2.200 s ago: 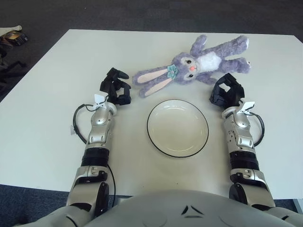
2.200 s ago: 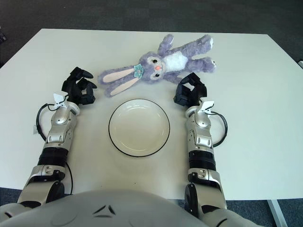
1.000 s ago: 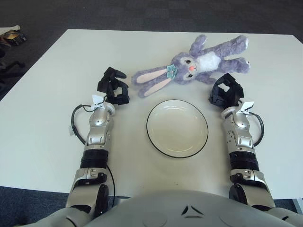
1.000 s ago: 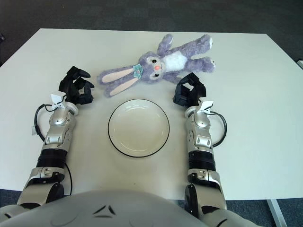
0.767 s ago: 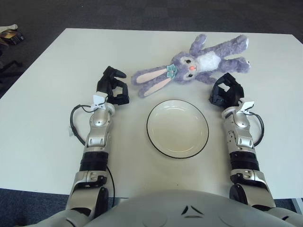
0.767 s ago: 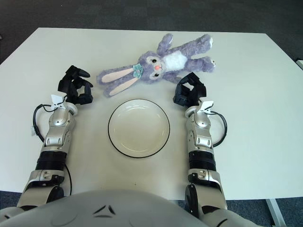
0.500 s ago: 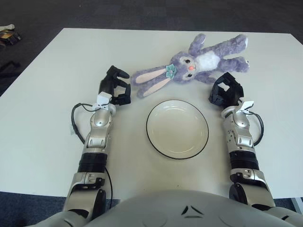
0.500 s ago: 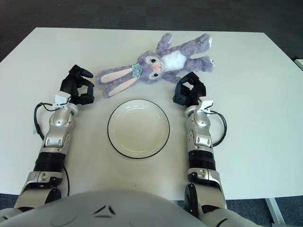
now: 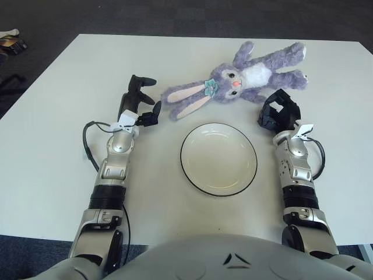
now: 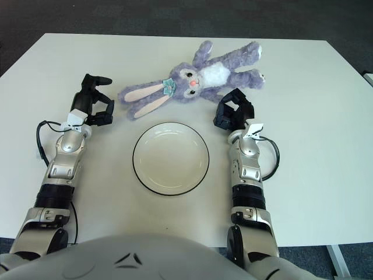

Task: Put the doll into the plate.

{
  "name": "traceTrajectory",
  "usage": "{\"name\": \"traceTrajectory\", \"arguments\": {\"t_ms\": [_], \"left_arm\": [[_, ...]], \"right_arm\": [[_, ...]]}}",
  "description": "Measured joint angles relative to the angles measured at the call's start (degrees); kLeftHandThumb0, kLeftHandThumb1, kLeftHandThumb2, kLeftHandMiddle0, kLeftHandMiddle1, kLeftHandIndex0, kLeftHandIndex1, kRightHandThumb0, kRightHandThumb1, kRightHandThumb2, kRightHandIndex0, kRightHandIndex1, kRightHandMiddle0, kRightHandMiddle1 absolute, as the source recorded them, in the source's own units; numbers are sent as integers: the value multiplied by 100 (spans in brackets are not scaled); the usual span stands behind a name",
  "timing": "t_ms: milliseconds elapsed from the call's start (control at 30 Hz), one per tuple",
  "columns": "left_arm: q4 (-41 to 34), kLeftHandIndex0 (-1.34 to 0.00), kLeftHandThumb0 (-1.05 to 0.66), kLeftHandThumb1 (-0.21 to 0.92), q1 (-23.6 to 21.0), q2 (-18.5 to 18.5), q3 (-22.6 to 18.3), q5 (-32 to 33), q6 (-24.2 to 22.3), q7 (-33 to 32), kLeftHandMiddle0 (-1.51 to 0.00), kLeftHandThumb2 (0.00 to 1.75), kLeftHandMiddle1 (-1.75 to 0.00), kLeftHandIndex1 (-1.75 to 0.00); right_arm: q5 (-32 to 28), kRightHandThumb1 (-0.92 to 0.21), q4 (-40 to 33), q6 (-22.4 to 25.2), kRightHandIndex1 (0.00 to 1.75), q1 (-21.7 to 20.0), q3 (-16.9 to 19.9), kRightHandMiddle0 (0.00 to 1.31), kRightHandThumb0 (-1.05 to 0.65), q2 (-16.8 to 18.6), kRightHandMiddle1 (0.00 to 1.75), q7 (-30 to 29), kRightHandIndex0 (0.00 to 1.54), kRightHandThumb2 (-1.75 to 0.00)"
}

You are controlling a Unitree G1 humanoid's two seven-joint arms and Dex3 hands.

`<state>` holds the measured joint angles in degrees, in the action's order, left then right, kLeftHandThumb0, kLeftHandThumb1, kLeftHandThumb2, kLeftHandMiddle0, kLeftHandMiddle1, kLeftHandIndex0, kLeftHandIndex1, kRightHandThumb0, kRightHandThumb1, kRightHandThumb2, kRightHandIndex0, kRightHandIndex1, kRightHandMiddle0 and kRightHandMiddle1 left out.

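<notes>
Left hand (image 9: 139,104) has risen and spread its fingers, empty, just beside the doll (image 9: 236,79) ears. Doll lies near the far edge, behind the plate (image 9: 218,158). Right hand (image 9: 278,111) curled, empty.

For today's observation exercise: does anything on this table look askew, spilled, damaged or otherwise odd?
Nothing stands out. The doll lies flat and slantwise behind the plate, which sits upright and empty. The left hand, fingers spread, is beside the doll's ears; the right hand rests on the table.
</notes>
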<state>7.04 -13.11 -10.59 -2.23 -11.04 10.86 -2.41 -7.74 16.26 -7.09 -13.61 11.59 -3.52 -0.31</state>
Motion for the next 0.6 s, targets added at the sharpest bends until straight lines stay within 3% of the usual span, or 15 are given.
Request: {"name": "traceTrajectory", "arguments": {"t_ms": [100,200,400,533,600], "left_arm": [[-2,0,-37,56,-110,-86,37,-133,8,-6,-42,82,-171,-72],[37,0,-66,58,-253,-159,83,-302,43,-34,-43,73,-174,-74],[83,0,-81,59,-678,-235,274,-694,100,-157,-42,66,-175,-81],[84,0,-84,59,-884,-328,408,-999,186,-229,-29,65,-175,-83],[86,0,-88,60,-960,-378,482,-1195,231,-298,-14,64,-169,-87]], "right_arm": [[0,-31,7,2,175,-9,-8,62,-49,-5,175,2,105,-133],[-1,-30,20,2,175,-19,-10,63,-49,-9,175,6,105,-134],[-2,-29,59,2,175,-49,-7,63,-49,-21,175,6,105,-134],[-3,-29,81,2,175,-74,-10,64,-49,-21,175,23,106,-135],[-3,-29,84,2,175,-79,-12,64,-49,-22,175,35,105,-135]]}}
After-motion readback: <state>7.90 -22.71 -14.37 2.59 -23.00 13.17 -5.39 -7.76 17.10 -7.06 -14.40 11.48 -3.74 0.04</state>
